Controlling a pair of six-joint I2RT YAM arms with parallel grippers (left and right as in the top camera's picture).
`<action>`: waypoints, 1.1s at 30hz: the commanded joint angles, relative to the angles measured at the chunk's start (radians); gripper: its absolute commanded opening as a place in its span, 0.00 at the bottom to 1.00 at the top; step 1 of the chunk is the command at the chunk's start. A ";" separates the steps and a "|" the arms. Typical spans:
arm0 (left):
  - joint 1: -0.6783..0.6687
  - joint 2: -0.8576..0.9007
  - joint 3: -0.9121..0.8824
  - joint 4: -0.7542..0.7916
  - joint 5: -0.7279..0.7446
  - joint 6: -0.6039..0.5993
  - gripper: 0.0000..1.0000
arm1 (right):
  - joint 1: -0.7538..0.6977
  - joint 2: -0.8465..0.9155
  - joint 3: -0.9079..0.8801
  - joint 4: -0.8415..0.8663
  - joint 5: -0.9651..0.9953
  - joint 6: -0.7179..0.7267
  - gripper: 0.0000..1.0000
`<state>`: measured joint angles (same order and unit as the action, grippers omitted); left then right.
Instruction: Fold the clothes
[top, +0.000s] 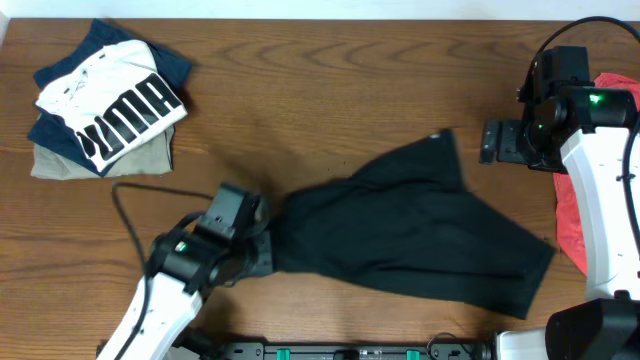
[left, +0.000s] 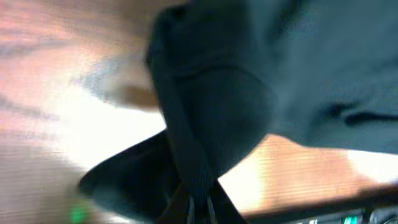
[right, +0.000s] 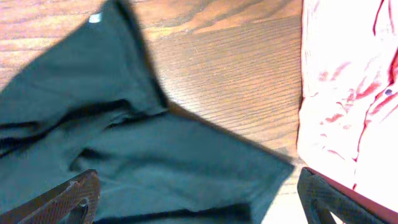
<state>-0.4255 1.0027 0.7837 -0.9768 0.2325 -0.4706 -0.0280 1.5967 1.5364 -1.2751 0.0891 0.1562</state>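
The black garment (top: 410, 225) lies crumpled across the middle of the wooden table, spread out toward the right. My left gripper (top: 262, 240) is shut on its left end, and the wrist view shows a pinched fold of black fabric (left: 211, 124) running up from the jaws (left: 200, 208). My right gripper (top: 492, 142) is open and empty, held above the table just right of the garment's upper corner. Its fingers (right: 199, 202) are spread wide over the black cloth (right: 143, 149).
A stack of folded clothes topped by a white shirt (top: 110, 100) sits at the back left. A red shirt (top: 575, 215) lies at the right edge, also seen pale red in the right wrist view (right: 348, 87). A black cable (top: 130, 215) runs by the left arm.
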 joint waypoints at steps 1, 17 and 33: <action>0.005 -0.043 0.006 -0.048 -0.006 0.014 0.15 | -0.004 0.003 -0.005 0.004 -0.072 -0.030 0.99; 0.005 -0.010 0.005 -0.035 -0.010 0.014 0.54 | 0.090 0.265 -0.142 0.378 -0.264 -0.142 0.94; 0.005 0.138 0.005 0.060 -0.010 0.014 0.54 | 0.149 0.467 -0.142 0.664 -0.228 -0.090 0.58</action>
<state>-0.4255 1.1160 0.7837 -0.9169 0.2321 -0.4667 0.0986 2.0480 1.3975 -0.6201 -0.1390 0.0593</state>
